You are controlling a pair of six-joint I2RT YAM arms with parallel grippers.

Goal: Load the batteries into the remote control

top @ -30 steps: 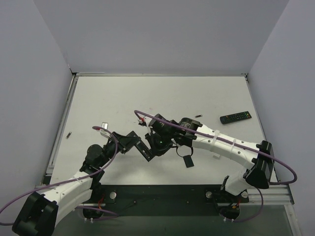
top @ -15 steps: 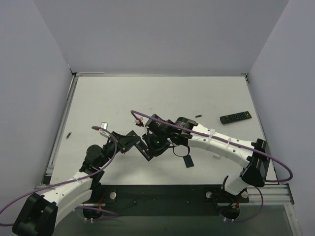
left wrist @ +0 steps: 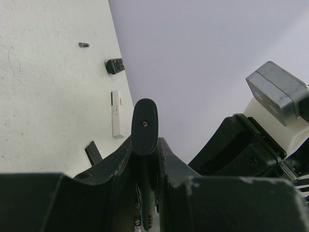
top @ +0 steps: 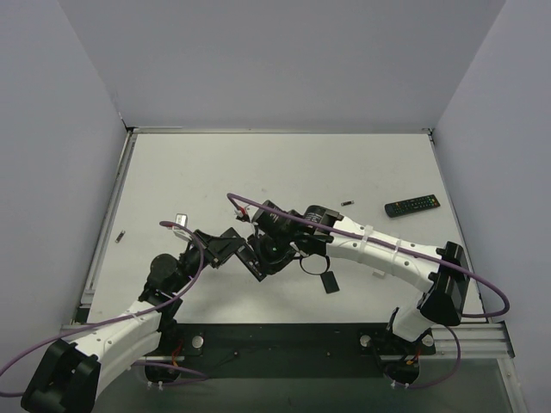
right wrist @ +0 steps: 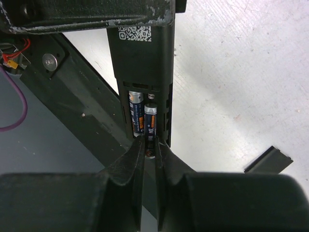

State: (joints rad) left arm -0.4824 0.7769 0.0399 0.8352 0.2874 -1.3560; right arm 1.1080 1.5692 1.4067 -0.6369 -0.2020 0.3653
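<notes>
surface: white table (top: 215, 163) | far right: black remote (top: 411, 206) | near it: battery (top: 347, 203) | left edge: dark cylinder (top: 121, 234) | left-centre: silvery piece (top: 182, 218) | centre-front: flat black piece (top: 329, 283)

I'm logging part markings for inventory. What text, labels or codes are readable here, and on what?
No words or numbers can be read.
QR code label: on the held remote's back, above the batteries.
Print on the batteries: too blurred to read.
Buttons on the spare remote: too small to read.
</notes>
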